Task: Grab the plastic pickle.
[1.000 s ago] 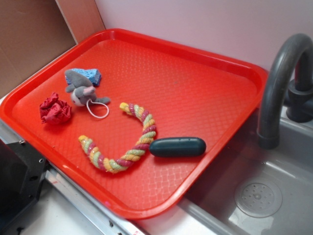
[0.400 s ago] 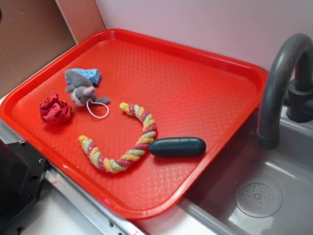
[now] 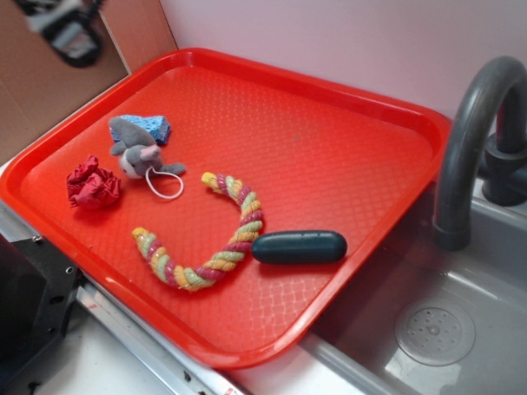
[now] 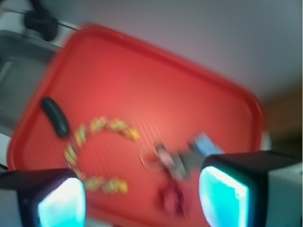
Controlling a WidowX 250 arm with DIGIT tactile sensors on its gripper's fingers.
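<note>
**Pickle lies free on the tray, gripper high and apart**

On the red tray, nearest the right rim, the plastic pickle lies flat at about 4 o'clock from the tray's middle, one end touching the multicoloured rope toy, which curves at 6 to 7 o'clock. Farther left, at 9 o'clock, sit a crumpled red cloth and a small grey plush against a blue sponge. Right of the tray are a grey sink and faucet. The gripper hangs blurred at the far left corner, jaws wide apart, holding nothing.
</note>
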